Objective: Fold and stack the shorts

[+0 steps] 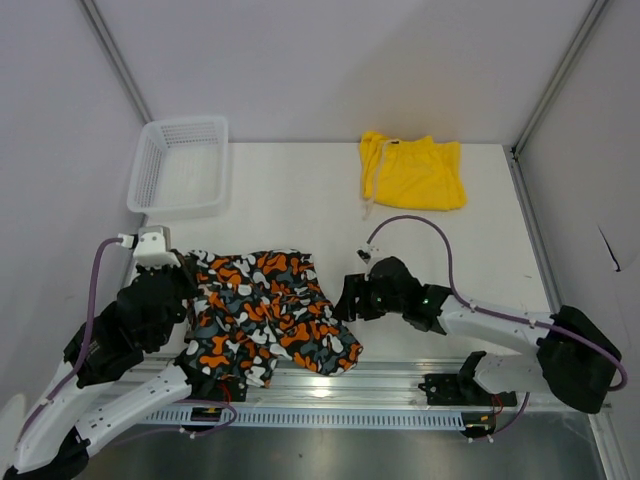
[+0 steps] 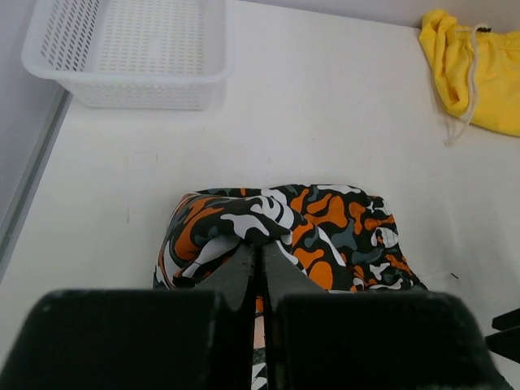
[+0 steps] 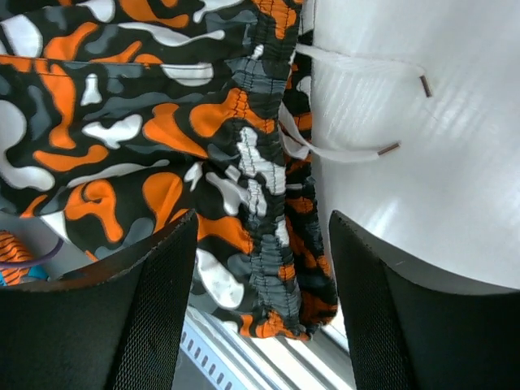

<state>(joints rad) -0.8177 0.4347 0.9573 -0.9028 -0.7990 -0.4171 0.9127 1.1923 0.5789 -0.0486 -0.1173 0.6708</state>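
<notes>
The patterned shorts (image 1: pixel 270 315) lie crumpled near the table's front edge, between both arms. My left gripper (image 1: pixel 194 300) is at their left edge, shut on a raised fold of the patterned shorts (image 2: pixel 325 219), which bunches over the closed fingertips (image 2: pixel 248 264). At their right edge my right gripper (image 1: pixel 341 300) stands open. In the right wrist view its jaws straddle the elastic waistband (image 3: pixel 260 187) without touching it, and a white drawstring (image 3: pixel 349 153) trails onto the table. The yellow shorts (image 1: pixel 415 172) lie folded at the back right, apart from both grippers.
A white mesh basket (image 1: pixel 180 165) stands at the back left, with its near wall (image 2: pixel 138 89) in the left wrist view. The yellow shorts (image 2: pixel 487 73) show at that view's upper right. A metal rail (image 1: pixel 330 385) runs along the near edge under the patterned shorts' hem.
</notes>
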